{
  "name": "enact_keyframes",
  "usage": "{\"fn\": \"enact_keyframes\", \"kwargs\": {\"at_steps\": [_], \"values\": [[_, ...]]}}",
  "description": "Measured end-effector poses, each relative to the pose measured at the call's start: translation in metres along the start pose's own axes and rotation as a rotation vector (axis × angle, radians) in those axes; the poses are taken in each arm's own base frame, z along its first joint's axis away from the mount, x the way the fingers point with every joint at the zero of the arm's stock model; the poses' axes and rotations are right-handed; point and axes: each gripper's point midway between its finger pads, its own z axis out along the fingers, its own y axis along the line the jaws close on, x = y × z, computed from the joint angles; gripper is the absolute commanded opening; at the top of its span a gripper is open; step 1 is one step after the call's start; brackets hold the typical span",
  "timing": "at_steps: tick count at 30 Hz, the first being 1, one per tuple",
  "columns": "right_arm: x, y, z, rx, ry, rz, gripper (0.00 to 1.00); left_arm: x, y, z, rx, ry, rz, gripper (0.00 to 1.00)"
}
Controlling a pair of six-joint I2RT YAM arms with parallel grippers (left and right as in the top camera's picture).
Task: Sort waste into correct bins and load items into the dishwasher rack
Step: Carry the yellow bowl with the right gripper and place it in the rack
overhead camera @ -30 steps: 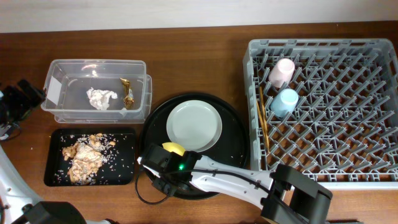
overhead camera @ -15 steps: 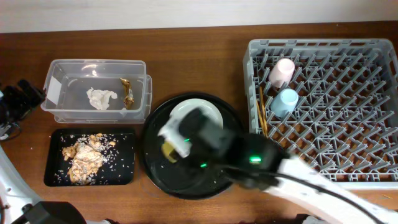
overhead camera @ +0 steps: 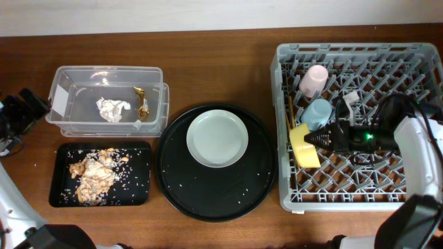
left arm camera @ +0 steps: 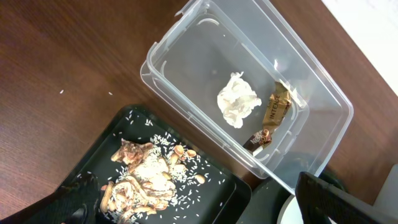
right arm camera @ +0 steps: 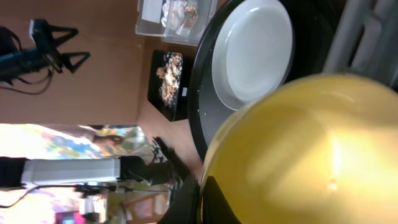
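Note:
My right gripper is shut on the rim of the yellow bowl and holds it on edge over the left side of the grey dishwasher rack. In the right wrist view the bowl fills the lower right and the gripper pinches its rim. The pink cup, blue cup and chopsticks are in the rack. The grey-green plate lies on the round black tray. My left gripper is open and empty to the left of the clear tub.
The clear tub holds the white tissue and the gold foil wrapper. The black rectangular tray holds food scraps and rice grains. The left arm rests at the table's far left edge.
My right arm has lifted the yellow bowl off the round black tray and carried it right, over the rack. The left arm has not moved.

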Motion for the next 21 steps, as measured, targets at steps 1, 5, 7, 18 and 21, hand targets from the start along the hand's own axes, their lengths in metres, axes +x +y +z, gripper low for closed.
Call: {"fn": "enact_keyframes", "kwargs": {"at_steps": [1, 5, 7, 18, 21], "values": [[0.0, -0.011, -0.002, -0.028, -0.019, 0.025, 0.04, 0.0, 0.0, 0.0, 0.0, 0.0, 0.0, 1.0], [-0.017, -0.039, -0.045, -0.042, -0.209, 0.099, 0.04, 0.0, 0.0, 0.0, 0.0, 0.0, 0.0, 1.0], [-0.02, -0.052, -0.065, -0.018, -0.281, 0.114, 0.05, 0.0, 0.0, 0.0, 0.0, 0.0, 0.0, 1.0], [-0.054, -0.128, -0.099, 0.272, -0.411, 0.235, 0.48, 0.0, 0.0, 0.0, 0.0, 0.0, 0.0, 1.0], [-0.057, -0.145, -0.106, 0.34, -0.446, 0.378, 0.63, 0.0, 0.0, 0.0, 0.0, 0.0, 0.0, 1.0]]}}
